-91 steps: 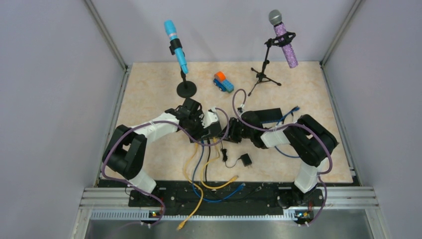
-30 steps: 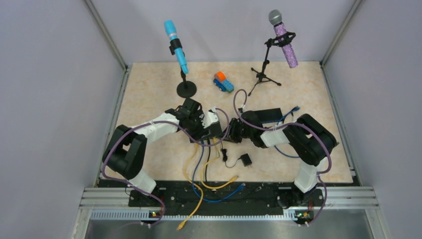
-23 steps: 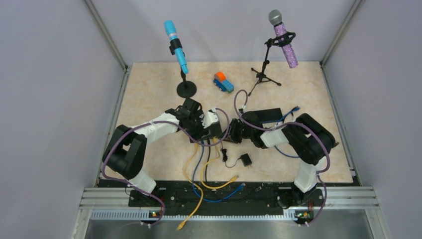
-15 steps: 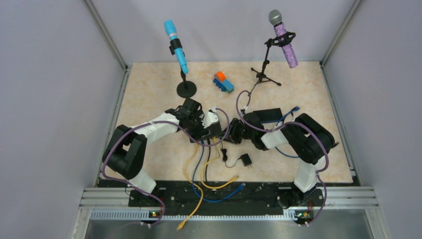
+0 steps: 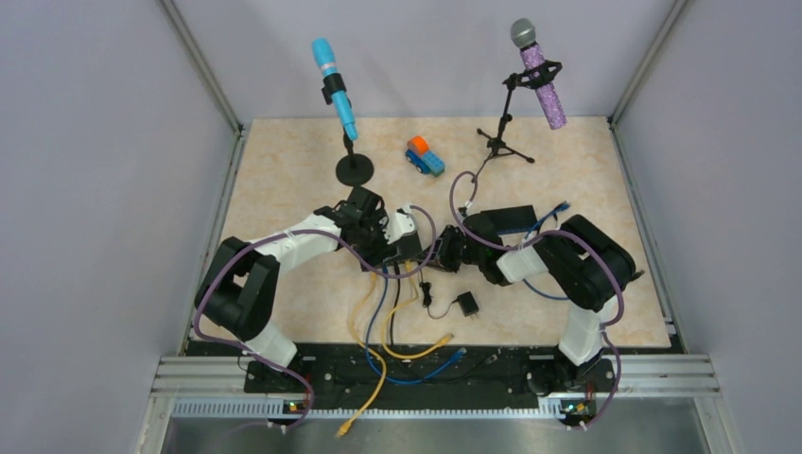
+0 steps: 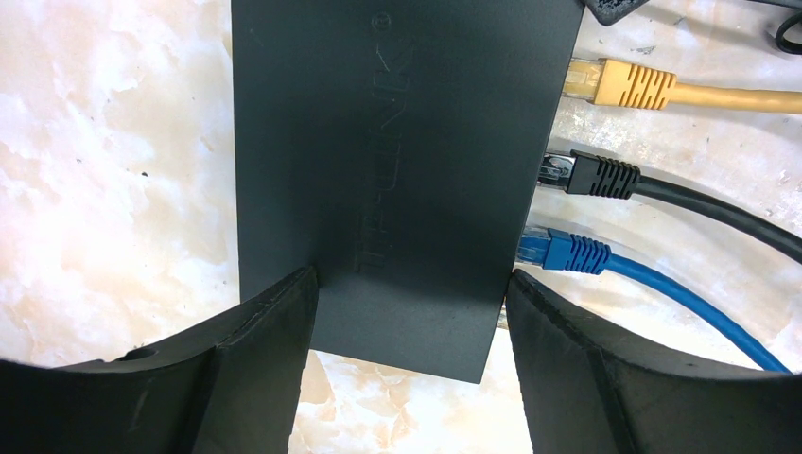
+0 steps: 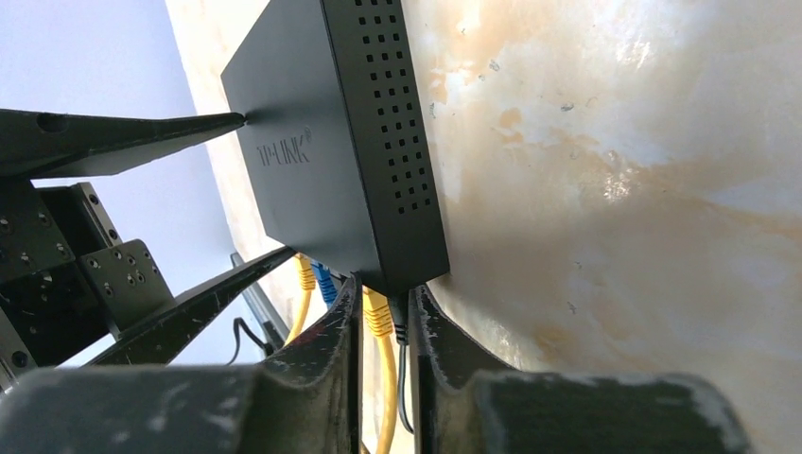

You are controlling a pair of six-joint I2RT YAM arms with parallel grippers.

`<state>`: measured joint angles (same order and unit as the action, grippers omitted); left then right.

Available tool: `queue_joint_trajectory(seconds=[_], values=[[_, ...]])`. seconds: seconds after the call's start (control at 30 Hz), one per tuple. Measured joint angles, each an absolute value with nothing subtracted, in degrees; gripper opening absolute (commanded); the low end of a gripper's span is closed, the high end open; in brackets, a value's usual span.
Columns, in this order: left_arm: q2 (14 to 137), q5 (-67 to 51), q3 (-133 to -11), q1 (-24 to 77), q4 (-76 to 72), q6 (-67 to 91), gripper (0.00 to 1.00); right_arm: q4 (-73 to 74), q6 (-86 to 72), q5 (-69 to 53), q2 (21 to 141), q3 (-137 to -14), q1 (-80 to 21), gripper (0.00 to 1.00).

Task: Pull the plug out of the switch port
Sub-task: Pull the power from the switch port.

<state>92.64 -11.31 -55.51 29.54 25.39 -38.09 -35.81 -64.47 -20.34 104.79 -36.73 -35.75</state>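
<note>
The top camera looks down from high behind the arm bases over the beige marbled desk point(image 5: 284, 170). The left wrist camera peers straight down past the left pincer point(image 6: 409, 284). The right wrist camera skims low past the right pincer point(image 7: 386, 288). Both share the flat black plastic network switch point(image 6: 397, 142) just ahead.

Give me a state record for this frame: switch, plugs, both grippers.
switch: black TP-Link box, lying flat on the table
left gripper: fingers press down on the switch's top, steadying it
plugs: yellow plug, black plug, blue plug, in a row on one side, all appear seated
right gripper: at the switch's corner, jaws at a narrow gap, yellow plug showing between them; contact unclear
task status: no plug pulled yet
</note>
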Motion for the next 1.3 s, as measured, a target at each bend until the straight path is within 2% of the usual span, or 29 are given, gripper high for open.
queue_joint_trajectory(seconds=[0.1, 0.2, 0.3, 0.5, 0.57, 0.73, 0.83, 1.0, 1.3], values=[[92.7, -11.3, -55.5, 29.5, 25.4, -38.1, 0.75, -36.1, -64.1, -20.4, 104.8, -36.7, -35.7, 0.35], [92.7, -11.3, -55.5, 29.5, 25.5, -38.1, 0.75, -36.2, -64.1, -20.3, 104.8, -36.7, -35.7, 0.40], [92.8, -11.3, -55.7, 29.6, 25.6, -38.1, 0.75, -37.3, -63.4, -20.5, 104.8, -36.4, -35.7, 0.38], [92.9, -11.3, -55.9, 29.6, 25.8, -38.1, 0.75, -37.0, -61.4, -20.6, 104.8, -36.3, -35.6, 0.24], [92.9, -11.3, -55.9, 29.6, 25.8, -38.1, 0.75, -36.9, -60.9, -20.9, 104.8, -36.4, -35.6, 0.24], [93.0, -11.3, -56.0, 29.6, 25.9, -38.1, 0.74, -36.9, -59.7, -21.4, 104.7, -36.5, -35.6, 0.28], [93.1, -11.3, -56.1, 29.6, 26.0, -38.1, 0.74, -36.6, -58.7, -21.4, 104.7, -36.6, -35.5, 0.35], [93.2, -11.3, -56.2, 29.6, 26.2, -38.1, 0.74, -36.3, -57.6, -22.2, 104.7, -36.9, -35.4, 0.35], [93.3, -11.3, -56.3, 29.7, 26.3, -38.2, 0.74, -35.2, -56.6, -22.3, 104.7, -36.9, -35.4, 0.18]])
